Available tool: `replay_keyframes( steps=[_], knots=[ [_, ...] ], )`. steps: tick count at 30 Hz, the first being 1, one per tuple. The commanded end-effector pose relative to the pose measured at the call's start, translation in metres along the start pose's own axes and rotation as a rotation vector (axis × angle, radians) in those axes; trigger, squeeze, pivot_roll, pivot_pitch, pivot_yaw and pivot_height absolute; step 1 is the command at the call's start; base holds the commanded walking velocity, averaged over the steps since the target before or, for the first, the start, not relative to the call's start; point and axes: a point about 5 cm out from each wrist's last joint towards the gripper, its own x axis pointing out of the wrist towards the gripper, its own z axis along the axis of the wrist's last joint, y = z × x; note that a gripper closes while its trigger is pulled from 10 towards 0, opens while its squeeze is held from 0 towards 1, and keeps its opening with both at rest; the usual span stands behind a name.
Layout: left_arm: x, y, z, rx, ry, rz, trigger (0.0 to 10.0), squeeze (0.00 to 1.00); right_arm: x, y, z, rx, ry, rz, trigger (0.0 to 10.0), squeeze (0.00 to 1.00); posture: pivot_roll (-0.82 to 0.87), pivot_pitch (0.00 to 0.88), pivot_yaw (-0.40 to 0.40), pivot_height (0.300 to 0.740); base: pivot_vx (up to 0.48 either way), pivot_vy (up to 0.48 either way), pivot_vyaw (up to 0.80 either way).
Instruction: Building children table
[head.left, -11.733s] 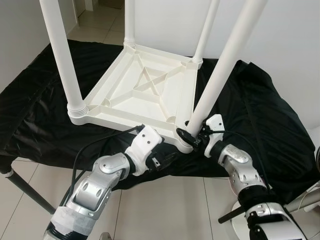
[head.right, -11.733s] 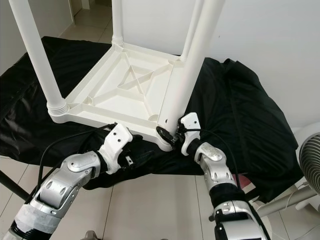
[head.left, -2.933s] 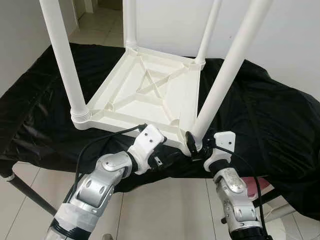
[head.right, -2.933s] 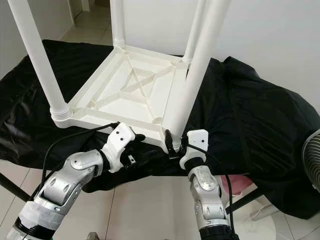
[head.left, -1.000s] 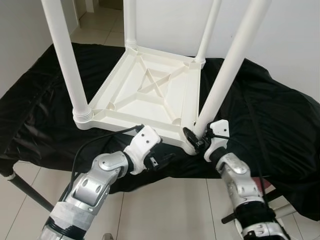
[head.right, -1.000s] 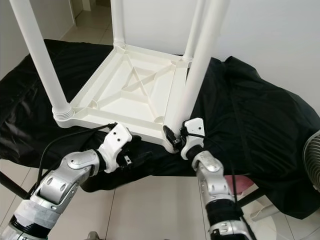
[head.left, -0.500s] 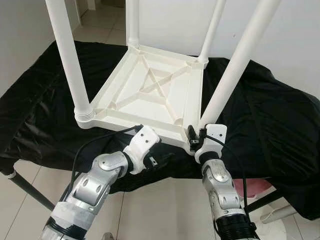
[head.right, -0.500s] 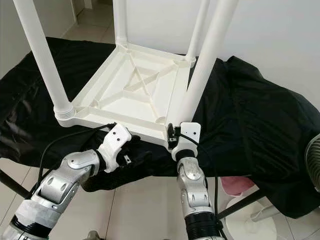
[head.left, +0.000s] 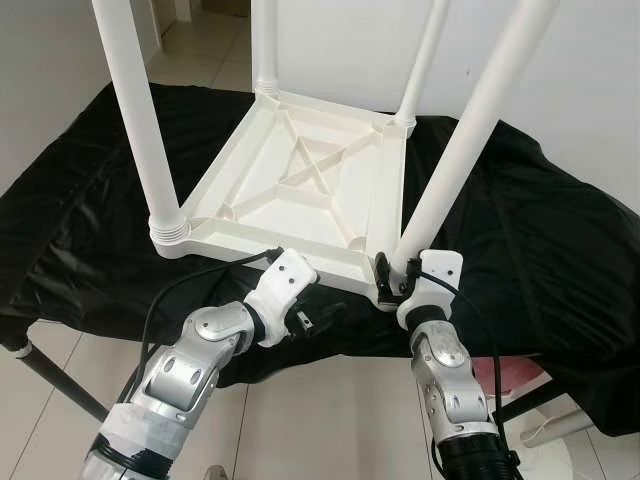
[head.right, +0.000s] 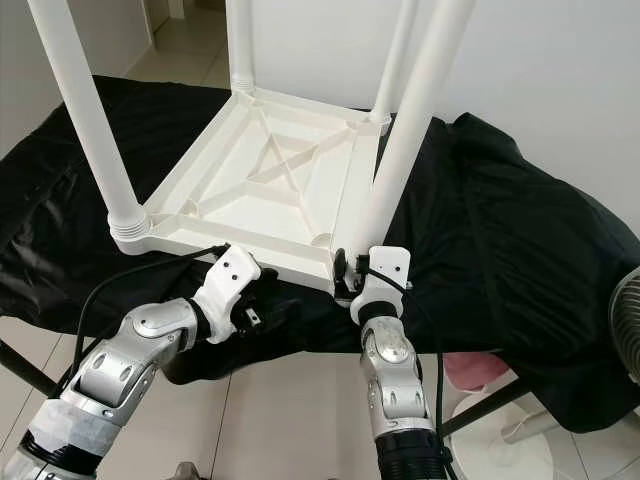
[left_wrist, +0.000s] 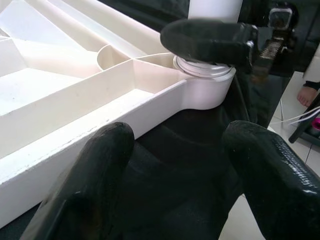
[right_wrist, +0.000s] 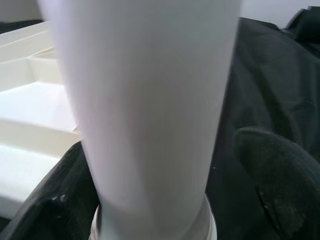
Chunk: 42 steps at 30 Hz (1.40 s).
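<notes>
At 5 o'clock of the table (head.left: 300, 185), the right gripper (head.left: 392, 281) hugs a leg (head.left: 455, 160); left gripper (left_wrist: 170, 165) waits wide open.

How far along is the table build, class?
Done: the upturned tabletop lies on the black cloth with four legs standing in its corners. In hand: the right claw is at the base of the near-right leg; the left claw hovers open by the near edge. Left: that leg may need tightening, then flipping upright.

Black cloth (head.left: 520, 230) carries the upturned white table (head.left: 300, 190).
</notes>
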Motion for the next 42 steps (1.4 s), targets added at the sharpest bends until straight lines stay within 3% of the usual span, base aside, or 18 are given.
replay_keyframes(
  steps=[1,4,16,25,32,33,34,35,42],
  knots=[
    [-0.001,0.001,0.001,0.005,-0.011,0.037,10.0,0.0,-0.003,-0.003,0.002,-0.014,-0.017,0.05,10.0,0.0,0.03,0.009,-0.09,0.74,0.0,0.0,0.0],
    [-0.001,0.002,0.003,0.003,-0.02,0.044,10.0,0.0,-0.008,-0.008,-0.001,-0.044,-0.009,0.172,10.0,0.0,0.03,0.005,-0.081,0.74,0.0,0.0,0.0],
    [-0.003,-0.001,0.004,0.009,-0.021,0.038,10.0,0.0,0.0,-0.03,0.005,-0.073,-0.014,0.349,10.0,0.0,0.05,0.012,-0.089,0.74,0.0,0.0,0.0],
    [-0.006,0.0,0.003,0.004,-0.021,0.059,10.0,0.0,0.009,-0.03,0.004,-0.11,0.032,0.544,10.0,0.0,0.07,0.002,-0.1,0.74,0.0,0.0,0.0],
    [-0.006,0.002,0.003,0.005,-0.022,0.065,10.0,0.0,0.016,-0.025,-0.002,-0.132,0.068,0.628,10.0,0.0,0.08,0.002,-0.103,0.74,0.0,0.0,0.0],
    [-0.006,0.001,0.003,0.008,-0.019,0.065,10.0,0.0,0.018,-0.025,-0.005,-0.135,0.078,0.644,6.5,0.0,0.08,0.003,-0.104,0.74,0.0,0.0,0.0],
    [-0.006,0.001,0.003,0.008,-0.019,0.065,10.0,0.0,0.018,-0.025,-0.005,-0.135,0.078,0.644,6.5,0.0,0.08,0.003,-0.104,0.74,0.0,0.0,0.0],
    [-0.006,0.001,0.003,0.008,-0.019,0.064,10.0,0.0,0.02,-0.026,-0.006,-0.132,0.083,0.648,0.0,0.0,0.08,0.004,-0.105,0.74,0.0,0.0,0.0],
    [-0.006,0.001,0.003,0.006,-0.021,0.064,10.0,0.0,0.024,-0.03,-0.007,-0.129,0.088,0.65,0.0,0.0,0.08,0.001,-0.11,0.74,0.0,0.0,0.0]
  ],
)
